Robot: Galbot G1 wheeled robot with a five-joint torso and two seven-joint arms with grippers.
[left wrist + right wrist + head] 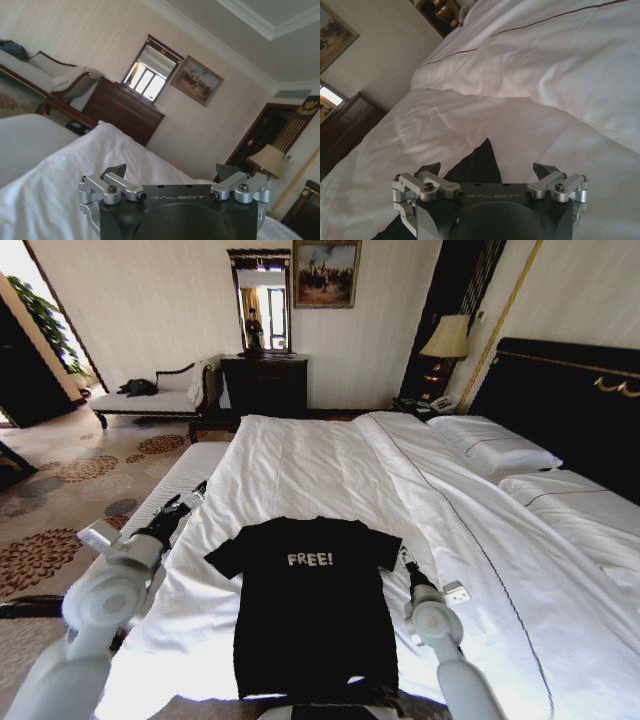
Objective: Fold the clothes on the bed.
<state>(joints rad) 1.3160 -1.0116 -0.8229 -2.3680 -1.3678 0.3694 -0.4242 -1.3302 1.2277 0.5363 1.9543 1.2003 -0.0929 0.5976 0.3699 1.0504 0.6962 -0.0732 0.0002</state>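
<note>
T-shirt (312, 610) flat on bed (330, 460) — bench (175, 485) alongside.

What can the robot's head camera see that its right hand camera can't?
Head view alone: the whole black T-shirt with its "FREE!" lettering, the pillows, the lamp and the left gripper, open beside the bed's edge. Right wrist view alone: the open right gripper close up, over a sleeve tip. Both show the T-shirt and the white duvet.
</note>
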